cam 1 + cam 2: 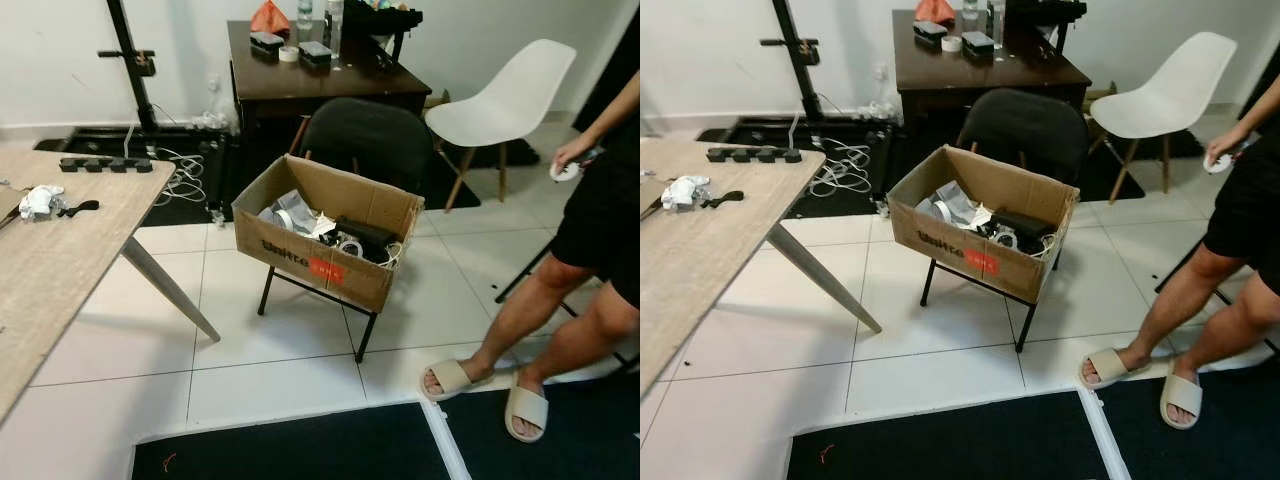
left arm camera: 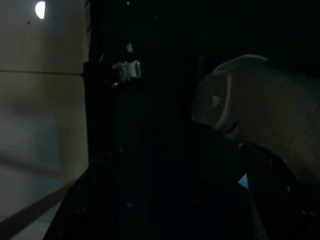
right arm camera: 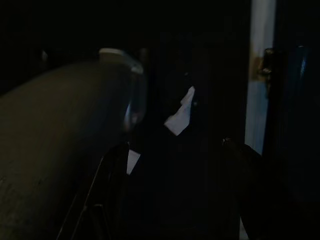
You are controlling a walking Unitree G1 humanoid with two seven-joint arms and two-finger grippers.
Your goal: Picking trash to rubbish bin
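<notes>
Two hands hang dark, grip unreadable, well apart from the trash-filled cardboard box (image 1: 330,235)

The head views are evenly and brightly lit and sharp, with soft shadows on the white floor tiles under the cardboard box (image 1: 325,232) and beneath the wooden table (image 1: 60,260) to its left. Both wrist views are very dark and murky, with only dim shapes and faint pale patches.
</notes>
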